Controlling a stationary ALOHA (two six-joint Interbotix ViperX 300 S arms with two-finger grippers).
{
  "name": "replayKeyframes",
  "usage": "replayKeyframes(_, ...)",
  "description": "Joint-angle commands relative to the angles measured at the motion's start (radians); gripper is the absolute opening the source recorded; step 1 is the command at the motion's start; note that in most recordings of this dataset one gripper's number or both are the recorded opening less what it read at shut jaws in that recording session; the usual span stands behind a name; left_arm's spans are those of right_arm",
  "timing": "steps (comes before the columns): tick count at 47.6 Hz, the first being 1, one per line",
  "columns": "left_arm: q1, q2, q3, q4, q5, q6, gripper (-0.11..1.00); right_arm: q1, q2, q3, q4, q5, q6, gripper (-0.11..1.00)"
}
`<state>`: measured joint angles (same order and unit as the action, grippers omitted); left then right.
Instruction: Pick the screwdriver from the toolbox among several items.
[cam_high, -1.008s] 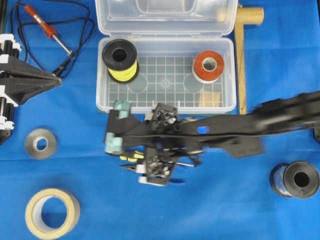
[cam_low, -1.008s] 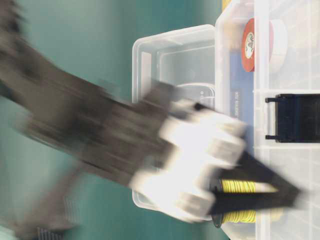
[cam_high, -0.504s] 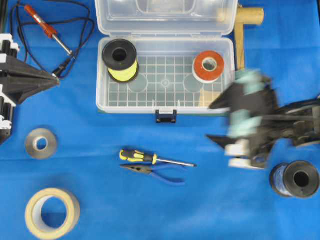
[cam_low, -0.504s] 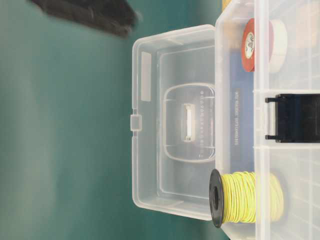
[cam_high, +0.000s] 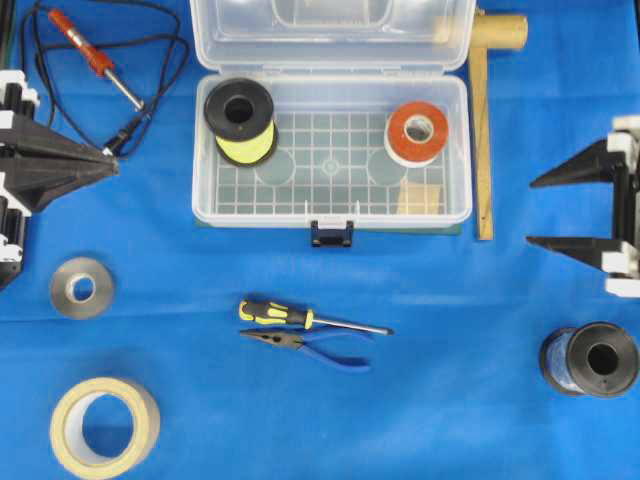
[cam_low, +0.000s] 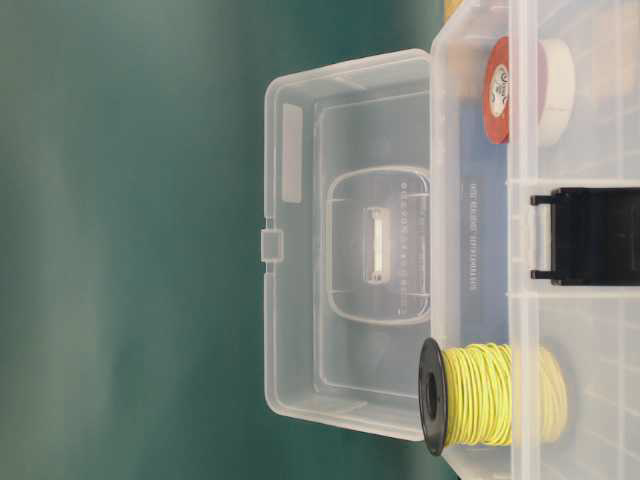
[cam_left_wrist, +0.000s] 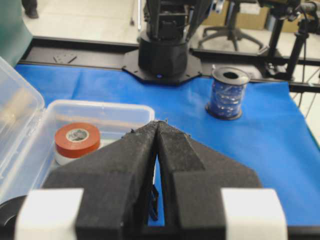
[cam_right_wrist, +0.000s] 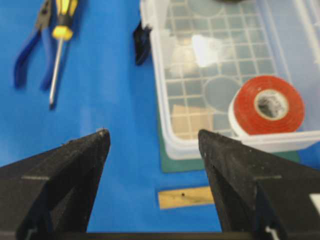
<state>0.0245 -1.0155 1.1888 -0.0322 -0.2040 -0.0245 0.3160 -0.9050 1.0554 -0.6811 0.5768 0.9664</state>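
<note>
The screwdriver, with a yellow-and-black handle and thin silver shaft, lies on the blue cloth in front of the toolbox, outside it. It also shows in the right wrist view. The clear toolbox stands open with its lid back. My right gripper is open and empty at the right edge, far from the screwdriver; in its wrist view the jaws stand wide apart beside the toolbox corner. My left gripper is shut and empty at the left edge, also shown in its wrist view.
Blue-handled pliers lie right beside the screwdriver. A yellow wire spool and red tape sit in the toolbox. Around it are a soldering iron, grey roll, masking tape, dark spool and wooden mallet.
My right arm pulled back from over the screwdriver to the right edge, with its gripper open. The screwdriver stays on the cloth beside the pliers. The left arm has not moved.
</note>
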Motion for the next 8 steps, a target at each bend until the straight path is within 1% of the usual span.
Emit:
replayKeyframes(1, -0.002, 0.006, -0.009, 0.0, -0.011, 0.002, 0.0, 0.005, -0.026, 0.029, -0.018, -0.048, 0.002, 0.72)
replayKeyframes(8, -0.002, 0.008, -0.009, 0.0, -0.017, 0.002, 0.0, -0.015, -0.051, 0.087, -0.037, -0.091, 0.002, 0.72)
